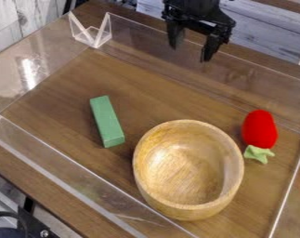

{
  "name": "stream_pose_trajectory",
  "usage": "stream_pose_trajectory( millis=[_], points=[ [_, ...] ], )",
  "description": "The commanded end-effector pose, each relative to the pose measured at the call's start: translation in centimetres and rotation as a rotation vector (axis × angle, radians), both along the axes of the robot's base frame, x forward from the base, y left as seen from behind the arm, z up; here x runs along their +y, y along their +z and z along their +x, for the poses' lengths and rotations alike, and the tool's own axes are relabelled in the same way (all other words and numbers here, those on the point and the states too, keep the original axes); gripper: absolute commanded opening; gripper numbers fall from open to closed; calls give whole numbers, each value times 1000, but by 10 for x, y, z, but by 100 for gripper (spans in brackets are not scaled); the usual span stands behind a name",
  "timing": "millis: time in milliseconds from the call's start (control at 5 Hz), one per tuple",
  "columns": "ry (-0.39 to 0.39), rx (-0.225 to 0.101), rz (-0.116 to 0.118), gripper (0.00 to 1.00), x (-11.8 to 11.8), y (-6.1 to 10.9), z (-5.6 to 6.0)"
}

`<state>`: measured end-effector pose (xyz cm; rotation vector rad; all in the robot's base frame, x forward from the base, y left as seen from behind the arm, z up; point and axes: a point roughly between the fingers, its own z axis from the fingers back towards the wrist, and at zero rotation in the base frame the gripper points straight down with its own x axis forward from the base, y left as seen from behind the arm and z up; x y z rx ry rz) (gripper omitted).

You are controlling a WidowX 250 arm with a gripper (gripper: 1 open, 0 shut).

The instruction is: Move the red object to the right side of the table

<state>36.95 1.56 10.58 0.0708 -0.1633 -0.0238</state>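
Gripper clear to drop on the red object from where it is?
Probably yes. The gripper hangs open at the back of the table, and the red object sits exposed beside the wooden bowl, apart from its rim. The acrylic wall is close on its right.

Table point(65, 98) w/ green block point(108, 121), wooden bowl point(187, 166), red object point(259, 129).

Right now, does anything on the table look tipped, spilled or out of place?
Nothing stands out. The wooden bowl sits upright and empty, the green block lies flat to its left, and the red object rests near the right wall. The gripper hangs open at the back, holding nothing.
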Motion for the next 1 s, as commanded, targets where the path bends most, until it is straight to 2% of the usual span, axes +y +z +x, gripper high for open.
stream_pose_trajectory(
  millis=[0, 200, 400, 600, 800],
  points=[
    [-40, -50, 7, 100, -3, 14, 3],
    [-62, -44, 11, 100, 1, 11, 1],
    [-79, -50, 15, 0, 6, 11, 0],
    [-89, -52, 18, 100, 10, 15, -3],
    [-69, -56, 27, 100, -1, 20, -5]
  ],
)
